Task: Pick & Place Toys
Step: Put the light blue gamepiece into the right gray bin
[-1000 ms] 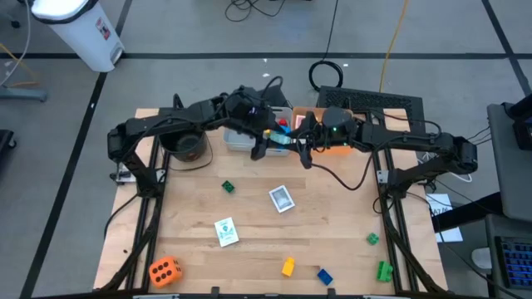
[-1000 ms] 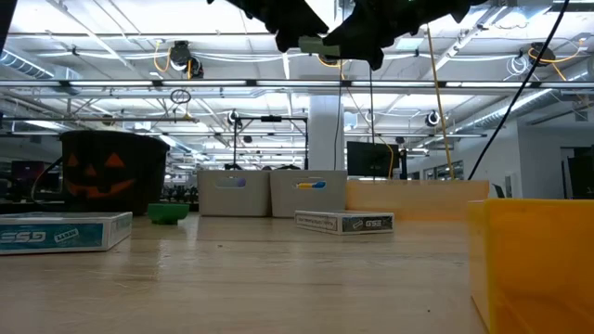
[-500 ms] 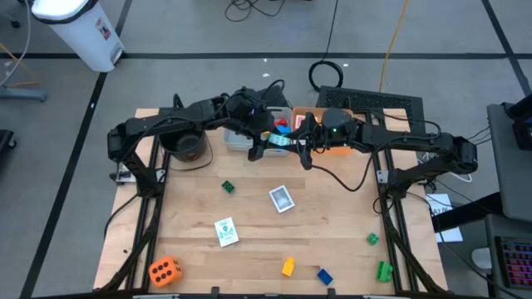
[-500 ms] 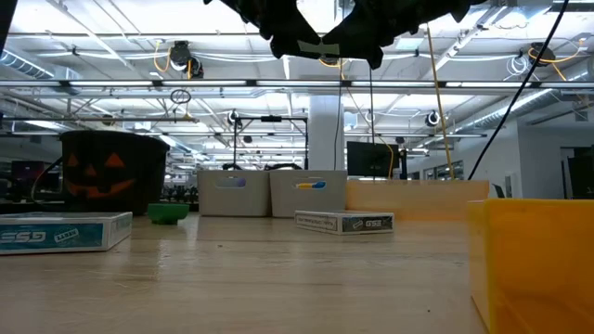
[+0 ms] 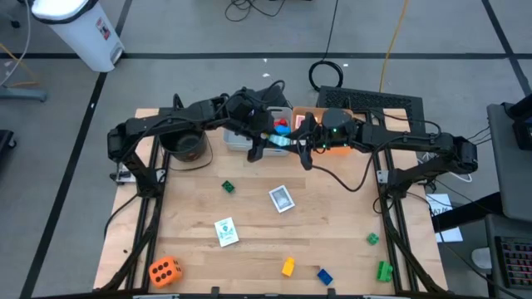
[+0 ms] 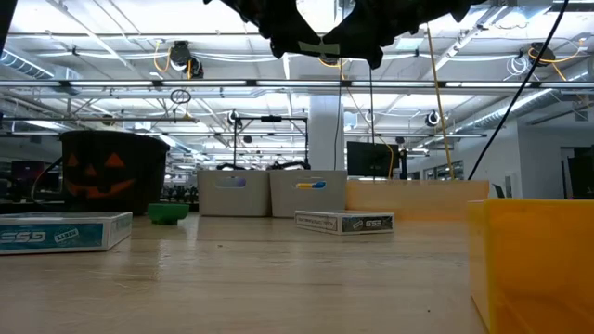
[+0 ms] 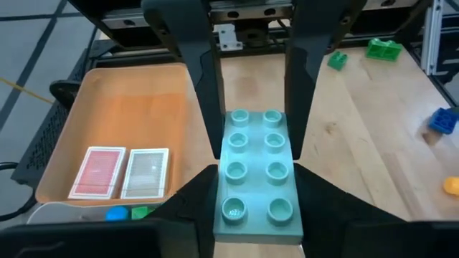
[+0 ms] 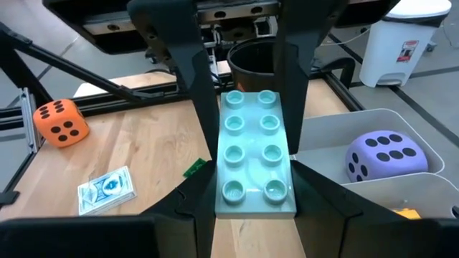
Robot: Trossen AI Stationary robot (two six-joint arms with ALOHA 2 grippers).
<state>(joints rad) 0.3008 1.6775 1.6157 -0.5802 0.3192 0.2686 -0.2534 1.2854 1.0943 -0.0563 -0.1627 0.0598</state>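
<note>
- Since the earlier frame the left gripper (image 5: 258,148) has drawn its fingers in against the pale teal brick (image 5: 280,141); both arms otherwise hold their places.
- The brick hangs in the air at the far middle of the table (image 5: 249,232), over the grey bins (image 5: 241,139), each end in one gripper.
- The right gripper (image 5: 302,151) pinches the other end, fingers narrow on its sides.
- A purple die (image 8: 384,155) lies in a bin; the orange die (image 5: 165,270) sits near left.
</note>
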